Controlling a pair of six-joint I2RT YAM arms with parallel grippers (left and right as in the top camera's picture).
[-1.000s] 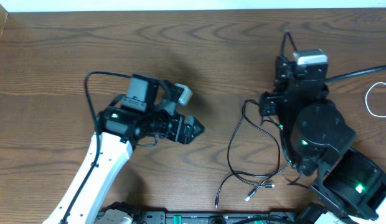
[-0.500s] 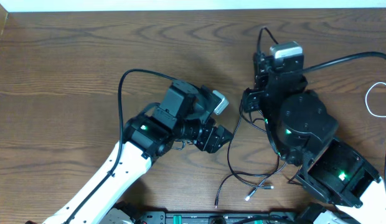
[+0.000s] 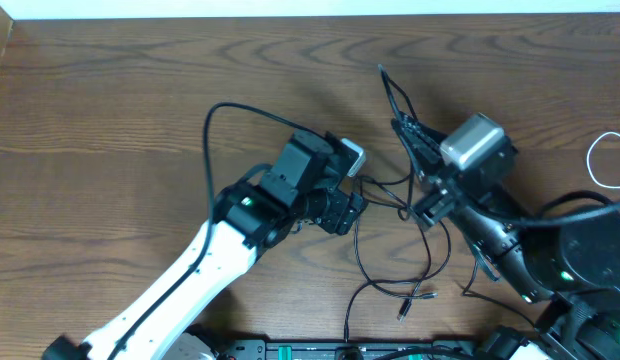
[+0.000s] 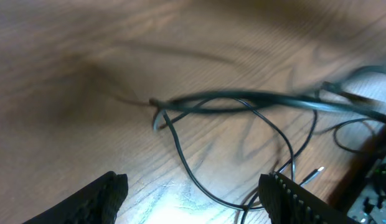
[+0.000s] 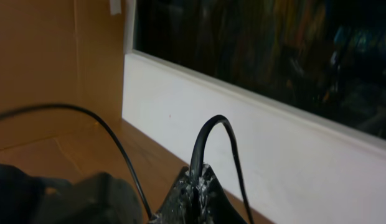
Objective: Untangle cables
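Note:
Several thin black cables (image 3: 390,200) lie tangled at the table's middle, with loops and plug ends (image 3: 405,310) trailing toward the front edge. My right gripper (image 3: 403,126) is shut on a black cable and lifts a strand whose bent loop sticks up (image 3: 380,70); the right wrist view shows the cable (image 5: 208,134) pinched between the shut fingers (image 5: 199,177). My left gripper (image 3: 352,210) is open at the left edge of the tangle. In the left wrist view its fingers (image 4: 193,183) straddle a loop, with crossed cables (image 4: 230,102) just ahead. A white cable (image 3: 608,160) lies at the right edge.
The thick black lead of the left arm (image 3: 225,120) arches over the table to the left. A white wall edge (image 3: 290,8) runs along the back. The right arm's body (image 3: 560,255) fills the front right corner.
My right gripper has swung and tilted up-left, pulling the black cables up and toward the front. My left gripper has moved right, up to the tangle.

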